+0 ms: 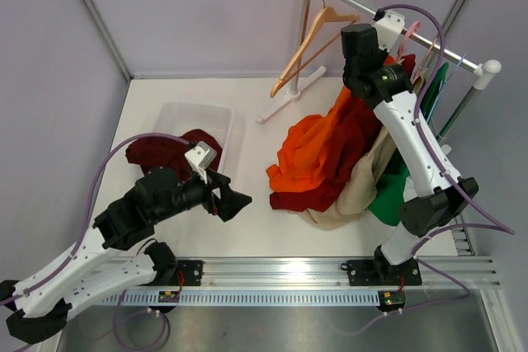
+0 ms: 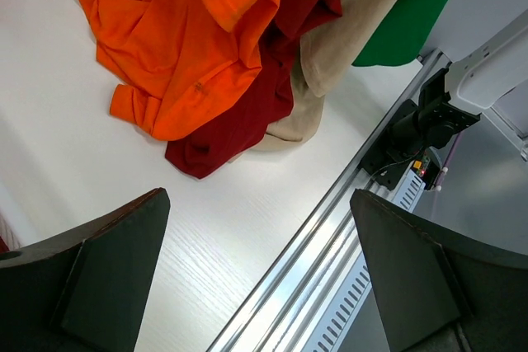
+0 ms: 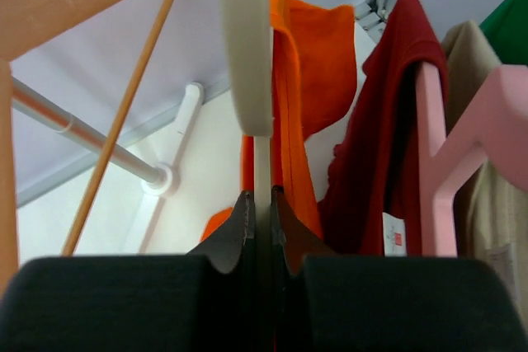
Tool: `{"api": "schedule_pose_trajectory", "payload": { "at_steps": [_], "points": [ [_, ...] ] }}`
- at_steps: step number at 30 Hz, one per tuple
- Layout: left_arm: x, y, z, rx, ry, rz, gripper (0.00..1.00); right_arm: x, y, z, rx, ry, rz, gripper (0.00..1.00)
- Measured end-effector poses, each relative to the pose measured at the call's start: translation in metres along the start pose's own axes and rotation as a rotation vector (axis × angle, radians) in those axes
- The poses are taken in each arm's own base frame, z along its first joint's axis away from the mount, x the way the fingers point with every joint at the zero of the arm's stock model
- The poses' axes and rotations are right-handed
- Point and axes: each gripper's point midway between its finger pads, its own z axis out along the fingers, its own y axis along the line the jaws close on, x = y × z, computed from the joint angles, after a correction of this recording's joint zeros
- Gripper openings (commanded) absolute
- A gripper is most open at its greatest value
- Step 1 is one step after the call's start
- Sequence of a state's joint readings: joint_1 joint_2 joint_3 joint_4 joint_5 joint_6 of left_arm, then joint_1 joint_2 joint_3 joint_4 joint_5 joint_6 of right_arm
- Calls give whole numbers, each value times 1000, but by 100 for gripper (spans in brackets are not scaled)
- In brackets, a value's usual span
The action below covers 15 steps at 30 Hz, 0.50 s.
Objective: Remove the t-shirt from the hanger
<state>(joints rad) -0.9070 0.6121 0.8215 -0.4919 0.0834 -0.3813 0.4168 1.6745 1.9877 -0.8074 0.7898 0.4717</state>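
Observation:
An orange t-shirt [image 1: 318, 150] hangs from the rack and spreads onto the table; it also shows in the left wrist view [image 2: 177, 47] and beside the fingers in the right wrist view [image 3: 309, 80]. My right gripper [image 3: 262, 204] is shut on a white hanger [image 3: 246, 47] up at the rail [image 1: 355, 2], the orange t-shirt draped on it. My left gripper [image 2: 260, 274] is open and empty, high over the table near the front rail, left of the shirts. In the top view it [image 1: 227, 199] sits next to the bin.
A dark red shirt [image 1: 351, 142], a beige one [image 1: 367, 183] and a green one [image 1: 388, 199] hang beside the orange one. An empty wooden hanger [image 1: 318, 35] and a pink hanger [image 3: 454, 162] hang on the rail. A clear bin [image 1: 177, 117] holds a dark red garment [image 1: 169, 150].

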Motion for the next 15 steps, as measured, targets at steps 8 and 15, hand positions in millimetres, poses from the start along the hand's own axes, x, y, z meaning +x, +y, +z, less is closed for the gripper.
{"api": "schedule_pose_trajectory", "payload": {
  "at_steps": [8, 15],
  "points": [
    [6, 3, 8, -13, 33, -3, 99, -5, 9, 1, -37, -42, -15, 0],
    [5, 2, 10, -13, 41, -4, 98, -40, 29, -25, -63, -142, -47, 0]
  ]
}}
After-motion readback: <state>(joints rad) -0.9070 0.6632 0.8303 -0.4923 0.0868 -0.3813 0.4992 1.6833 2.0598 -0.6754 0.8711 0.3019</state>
